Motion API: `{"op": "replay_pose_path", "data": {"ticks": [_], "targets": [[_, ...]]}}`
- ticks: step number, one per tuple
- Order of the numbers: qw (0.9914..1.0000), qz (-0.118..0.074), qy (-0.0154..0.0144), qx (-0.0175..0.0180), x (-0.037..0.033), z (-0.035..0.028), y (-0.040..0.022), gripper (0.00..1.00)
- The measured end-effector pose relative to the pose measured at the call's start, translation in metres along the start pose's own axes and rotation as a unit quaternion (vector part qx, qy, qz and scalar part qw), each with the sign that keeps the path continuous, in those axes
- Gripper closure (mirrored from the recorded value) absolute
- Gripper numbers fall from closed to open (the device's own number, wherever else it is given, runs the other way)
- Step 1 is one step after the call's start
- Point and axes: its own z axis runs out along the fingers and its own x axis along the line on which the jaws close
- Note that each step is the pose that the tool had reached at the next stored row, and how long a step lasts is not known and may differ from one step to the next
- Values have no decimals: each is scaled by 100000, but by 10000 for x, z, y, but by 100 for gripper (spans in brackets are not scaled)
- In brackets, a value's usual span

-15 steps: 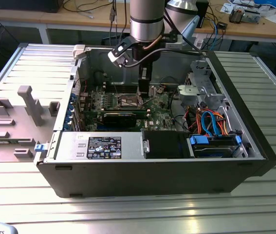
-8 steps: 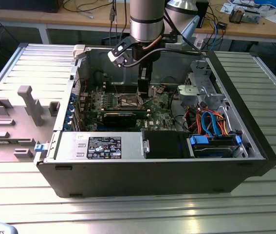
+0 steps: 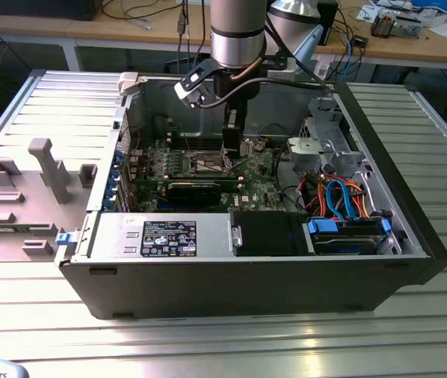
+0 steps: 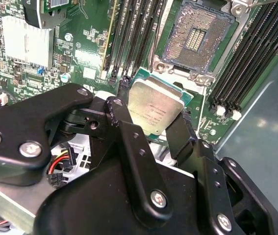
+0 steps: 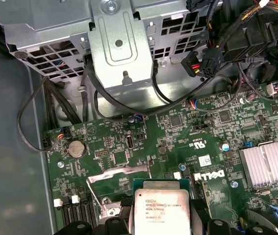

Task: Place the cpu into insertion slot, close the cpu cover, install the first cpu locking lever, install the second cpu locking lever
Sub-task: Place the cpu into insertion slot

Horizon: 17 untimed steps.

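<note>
The gripper (image 4: 149, 121) pinched the cpu (image 4: 156, 108) by two opposite edges, fingers (image 4: 116, 115) pressed onto it, silvery face up. The insertion slot (image 4: 197, 38) sat open w/ bare contacts. The cpu was near the slot but not over it, poised above the green board (image 4: 89, 58) just short of the slot's rim (no contact that I could see). In the exterior view the gripper hung slightly to the exterior view's right of the slot. The arm (image 3: 237, 31) stood approx. vertical, wrist pointing down into the pc case (image 3: 231, 283).

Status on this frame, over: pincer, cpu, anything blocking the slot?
Copy: pincer shut on cpu; cpu above the board, not yet seated; insertion slot uncovered, nothing lying in it.
</note>
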Motion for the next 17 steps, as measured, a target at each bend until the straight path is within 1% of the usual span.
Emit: {"op": "replay_pose_path", "data": {"ticks": [10, 17], "targets": [[99991, 1350, -125, 21, 0, 3, 0, 46], [99967, 2546, -239, 40, 0, 5, -1, 46]]}}
